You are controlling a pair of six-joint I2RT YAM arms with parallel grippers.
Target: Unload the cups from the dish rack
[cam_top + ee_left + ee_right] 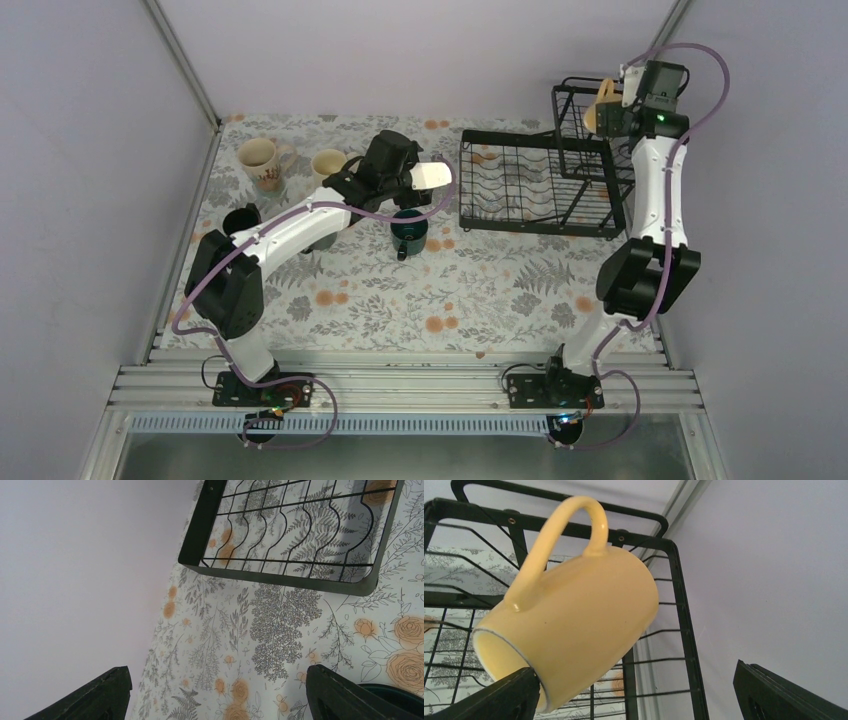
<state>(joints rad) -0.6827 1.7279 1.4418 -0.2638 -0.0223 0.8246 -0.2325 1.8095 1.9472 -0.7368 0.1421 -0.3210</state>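
Currently the yellow mug (pixel 574 615) is found in the raised tier (pixel 585 125) of the rack (pixel 520 190), tipped on its side at the far right of the scene. In the right wrist view its long axis is slanted: mouth low and to the left, base high and to the right, handle uppermost.

The right end effector (pixel 636 680) is placed just beside it, its 2 fingers spread wide and nothing pinched. The finger (pixel 499 697) at the lower left of that view lies close against the rim, though contact cannot be confirmed. The other finger is well apart from the mug wall.

The mug is thus offset toward 1 finger and not centred in the gap. It is judged that a sideways shift toward the mug would be needed before its wall or rim could be pinched. The right arm is clearly the nearer one.

No other mug is seen in the rack. The left end effector (pixel 218 672) is likewise spread and empty above the surface (pixel 480 290), with the teal mug (pixel 408 232) just beside it. A printed mug (pixel 260 160), a plain cream mug (pixel 328 165) and a black mug (pixel 240 220) are set farther left.
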